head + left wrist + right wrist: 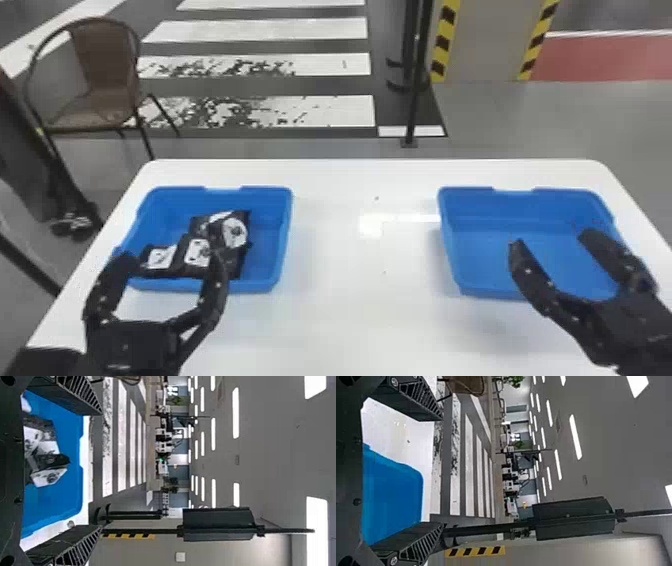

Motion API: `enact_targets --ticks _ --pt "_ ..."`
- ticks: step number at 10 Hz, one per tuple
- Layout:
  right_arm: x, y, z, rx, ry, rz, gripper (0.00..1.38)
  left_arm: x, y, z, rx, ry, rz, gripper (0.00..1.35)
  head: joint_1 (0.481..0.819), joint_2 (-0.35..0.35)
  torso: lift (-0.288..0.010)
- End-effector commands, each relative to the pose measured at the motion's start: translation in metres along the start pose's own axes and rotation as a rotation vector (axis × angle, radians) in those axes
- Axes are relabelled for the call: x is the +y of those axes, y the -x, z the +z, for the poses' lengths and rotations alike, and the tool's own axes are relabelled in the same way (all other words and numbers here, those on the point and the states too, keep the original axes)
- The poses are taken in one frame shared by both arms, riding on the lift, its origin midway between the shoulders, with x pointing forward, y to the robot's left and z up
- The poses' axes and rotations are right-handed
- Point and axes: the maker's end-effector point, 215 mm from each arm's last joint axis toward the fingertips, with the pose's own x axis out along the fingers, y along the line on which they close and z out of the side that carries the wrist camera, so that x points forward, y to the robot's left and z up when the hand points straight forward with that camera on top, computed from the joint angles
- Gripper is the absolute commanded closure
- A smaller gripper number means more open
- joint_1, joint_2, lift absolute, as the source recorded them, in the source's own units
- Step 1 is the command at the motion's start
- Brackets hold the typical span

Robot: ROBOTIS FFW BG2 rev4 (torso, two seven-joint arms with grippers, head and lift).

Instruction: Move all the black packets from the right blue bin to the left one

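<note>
And here in front of me, the black packets are lying bunched in the left bin, their white labels showing. The left claw is hovering well above the packets, its fingers standing wide apart; none is touching a packet. Across the white tabletop, the right claw is hanging over the right bin, and it too is spreading its fingers wide, gripping nothing.
</note>
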Motion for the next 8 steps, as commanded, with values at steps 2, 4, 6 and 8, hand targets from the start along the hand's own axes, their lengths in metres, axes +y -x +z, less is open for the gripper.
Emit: enact_targets --ticks 2,4,6,8 --pt "-0.001 0.002 -0.016 0.047 -0.002 -0.004 0.09 -0.009 0.0 -0.008 0.03 0.088 0.001 0.0 0.695 0.044 -0.14" --pt "-0.001 0.0 -0.016 0.05 -0.002 -0.003 0.09 -0.007 0.0 -0.001 0.008 0.081 0.004 0.0 0.695 0.038 -0.14" --pt "0.001 -0.002 -0.015 0.048 -0.003 0.001 0.1 -0.003 -0.001 0.003 -0.005 0.077 0.01 0.0 0.695 0.041 -0.14" --pt "0.002 -0.003 -0.014 0.045 -0.003 0.003 0.12 -0.006 -0.001 0.007 -0.019 0.081 0.006 0.0 0.695 0.048 -0.14"
